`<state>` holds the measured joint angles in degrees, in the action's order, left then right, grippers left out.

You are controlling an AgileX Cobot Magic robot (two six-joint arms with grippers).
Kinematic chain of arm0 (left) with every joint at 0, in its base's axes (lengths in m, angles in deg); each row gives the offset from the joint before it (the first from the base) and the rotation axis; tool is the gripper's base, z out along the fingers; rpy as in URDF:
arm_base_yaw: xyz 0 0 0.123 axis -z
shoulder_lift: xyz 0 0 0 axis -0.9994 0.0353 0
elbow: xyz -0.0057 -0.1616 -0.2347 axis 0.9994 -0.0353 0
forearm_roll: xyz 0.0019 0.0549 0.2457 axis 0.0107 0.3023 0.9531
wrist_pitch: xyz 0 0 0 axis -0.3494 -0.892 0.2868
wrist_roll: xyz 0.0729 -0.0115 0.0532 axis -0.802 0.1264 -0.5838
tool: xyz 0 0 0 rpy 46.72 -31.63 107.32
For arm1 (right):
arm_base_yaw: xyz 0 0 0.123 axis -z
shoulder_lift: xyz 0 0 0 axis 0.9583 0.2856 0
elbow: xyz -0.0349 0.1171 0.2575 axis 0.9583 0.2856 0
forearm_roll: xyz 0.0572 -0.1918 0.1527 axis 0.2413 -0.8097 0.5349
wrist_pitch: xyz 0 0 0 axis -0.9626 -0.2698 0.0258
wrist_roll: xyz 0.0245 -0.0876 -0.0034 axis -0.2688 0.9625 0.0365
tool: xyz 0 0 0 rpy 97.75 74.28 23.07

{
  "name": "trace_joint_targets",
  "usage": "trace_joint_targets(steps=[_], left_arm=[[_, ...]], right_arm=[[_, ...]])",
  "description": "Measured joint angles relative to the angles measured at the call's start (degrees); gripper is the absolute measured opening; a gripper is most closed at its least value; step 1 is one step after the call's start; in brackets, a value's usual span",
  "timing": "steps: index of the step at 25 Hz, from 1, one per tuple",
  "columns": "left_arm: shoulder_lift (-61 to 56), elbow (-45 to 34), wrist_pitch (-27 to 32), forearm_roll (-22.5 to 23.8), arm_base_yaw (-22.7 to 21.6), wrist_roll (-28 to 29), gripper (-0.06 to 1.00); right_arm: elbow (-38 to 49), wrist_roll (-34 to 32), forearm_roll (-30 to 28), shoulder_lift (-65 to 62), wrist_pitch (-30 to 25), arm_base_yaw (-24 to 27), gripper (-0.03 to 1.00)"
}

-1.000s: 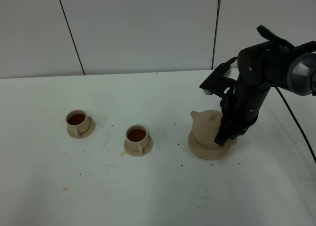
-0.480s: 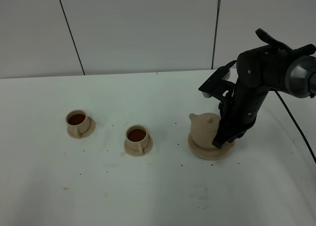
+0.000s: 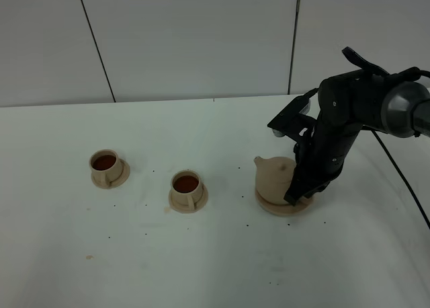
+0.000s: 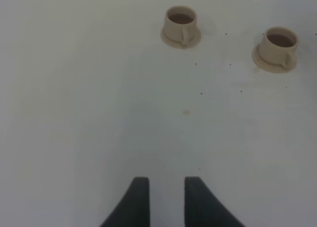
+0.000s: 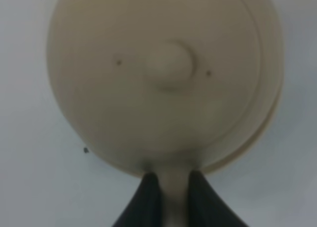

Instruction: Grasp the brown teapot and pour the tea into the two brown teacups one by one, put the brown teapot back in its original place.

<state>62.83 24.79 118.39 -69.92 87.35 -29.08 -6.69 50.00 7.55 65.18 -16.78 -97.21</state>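
Right gripper (image 5: 171,197) is clamped on the loop handle of the brown teapot (image 3: 274,177), its two dark fingers pinching the handle between them. That teapot sits on the wide tan saucer (image 3: 285,207) at the right of the white table (image 3: 201,254), spout pointing left, lid on. Left gripper (image 4: 162,199) hangs over bare table with its fingers slightly apart, holding nothing. Both brown teacups stand on their small saucers well left of the pot: the left teacup (image 3: 105,165) and the middle teacup (image 3: 186,186), each holding dark reddish tea. Small dark specks dot the tabletop. Pale panelled walls stand behind.
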Motion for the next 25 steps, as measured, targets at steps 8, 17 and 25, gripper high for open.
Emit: trace_joint_targets(steps=[8,17,25], left_arm=[[0.0,0.0,0.0,0.0,0.0,0.0,0.24],[0.0,0.0,0.0,0.0,0.0,0.0,0.24],[0.0,0.0,0.0,0.0,0.0,0.0,0.24]], right_arm=[[0.0,0.0,0.0,0.1,-0.1,0.0,0.10],[0.0,-1.9,0.0,0.1,-2.1,0.0,0.34],[0.0,-6.1,-2.5,-2.9,-5.6,0.0,0.50]])
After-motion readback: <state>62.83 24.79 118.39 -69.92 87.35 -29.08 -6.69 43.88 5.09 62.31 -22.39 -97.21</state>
